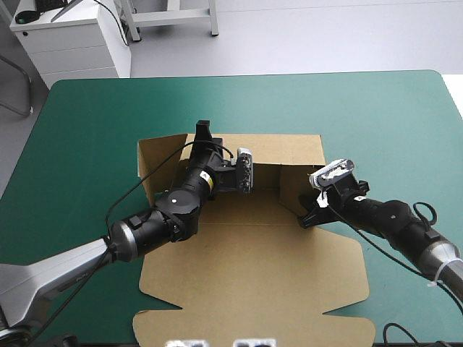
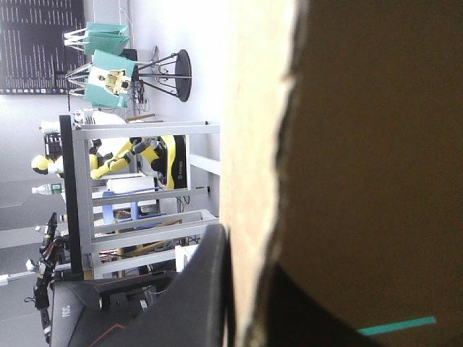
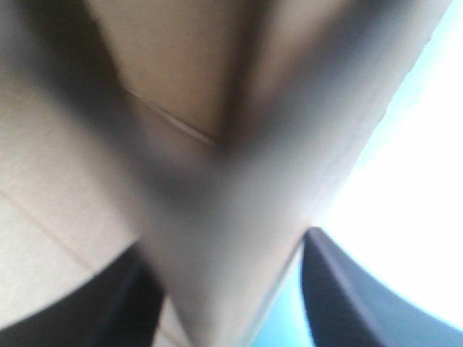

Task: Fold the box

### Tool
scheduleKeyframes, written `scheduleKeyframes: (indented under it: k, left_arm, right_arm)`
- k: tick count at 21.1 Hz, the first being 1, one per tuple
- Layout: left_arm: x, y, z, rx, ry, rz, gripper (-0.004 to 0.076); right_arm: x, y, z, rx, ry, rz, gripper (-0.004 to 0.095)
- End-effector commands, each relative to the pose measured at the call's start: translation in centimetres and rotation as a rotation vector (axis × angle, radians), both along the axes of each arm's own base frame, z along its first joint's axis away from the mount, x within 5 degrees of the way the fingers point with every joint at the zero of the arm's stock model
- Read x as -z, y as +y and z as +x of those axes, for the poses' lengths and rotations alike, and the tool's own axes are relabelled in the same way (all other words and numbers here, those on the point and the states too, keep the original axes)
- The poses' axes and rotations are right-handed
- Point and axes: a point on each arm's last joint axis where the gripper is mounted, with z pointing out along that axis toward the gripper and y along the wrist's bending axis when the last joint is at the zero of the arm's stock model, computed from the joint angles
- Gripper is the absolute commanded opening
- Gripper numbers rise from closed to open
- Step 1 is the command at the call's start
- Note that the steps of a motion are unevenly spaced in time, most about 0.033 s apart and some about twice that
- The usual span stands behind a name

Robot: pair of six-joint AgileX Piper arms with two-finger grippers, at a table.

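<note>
Brown box (image 1: 253, 267) lying mid teal-green table (image 1: 87, 123), lid flat nearest, far walls raised, left gripper (image 1: 205, 137) at back wall, right gripper (image 1: 307, 217) at right wall, left wrist view, black fingers (image 2: 206, 289) clamped on board, right wrist view, fingers apart astride blurred wall

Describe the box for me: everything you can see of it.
The box is a cut sheet of plain brown board, partly formed. Its far wall stands upright, with a short side wall raised at each end. The wider near part lies flat on the teal-green cover, its edges notched into flaps. The left gripper is shut on the far wall's top edge. The right gripper straddles the raised right side wall, fingers apart. Nothing else touches it.
</note>
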Motion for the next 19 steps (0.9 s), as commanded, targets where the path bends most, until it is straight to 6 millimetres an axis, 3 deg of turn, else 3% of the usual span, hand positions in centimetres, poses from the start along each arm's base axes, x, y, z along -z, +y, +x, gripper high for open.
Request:
scheduleKeyframes:
  k: [1, 2, 4, 10, 12, 15, 16, 18, 19]
  left_arm:
    - [-2.1, 0.2, -0.3, -0.005, -0.037, -0.075, -0.0008]
    - [-2.1, 0.2, -0.3, -0.004, -0.037, -0.076, -0.0008]
    - [-2.1, 0.2, -0.3, -0.006, -0.037, -0.075, -0.0008]
    - [-2.1, 0.3, -0.3, -0.007, -0.043, -0.065, -0.0002]
    - [-2.2, 0.4, -0.3, -0.006, -0.046, -0.064, 0.0043]
    - [-2.3, 0.4, -0.6, -0.032, -0.054, -0.052, 0.0177]
    - [-2.5, 0.3, -1.1, -0.049, -0.06, -0.047, 0.03]
    - [-2.9, -0.1, -2.2, -0.058, -0.078, -0.038, 0.0459]
    - [-3.2, -0.2, -2.7, -0.058, -0.088, -0.037, 0.0498]
  right_arm:
    - [-1.1, 0.2, 0.2, 0.01, -0.03, 0.031, 0.0245]
    - [-1.1, 0.2, 0.1, 0.004, -0.028, 0.03, 0.0114]
    - [-1.0, 0.3, 0.1, -0.007, -0.029, 0.026, -0.0016]
    - [-1.0, 0.3, 0.1, 0.0, -0.022, 0.035, -0.0018]
    - [-1.1, 0.3, 0.1, 0.015, -0.016, 0.056, -0.0018]
    - [-1.1, 0.3, 0.2, 0.021, -0.019, 0.056, -0.0018]
    - [-1.1, 0.3, 0.2, 0.023, -0.021, 0.056, -0.0018]
    - [-1.1, 0.2, 0.2, 0.03, -0.024, 0.055, -0.0018]
    - [-1.2, 0.2, 0.2, 0.037, -0.025, 0.057, -0.0018]
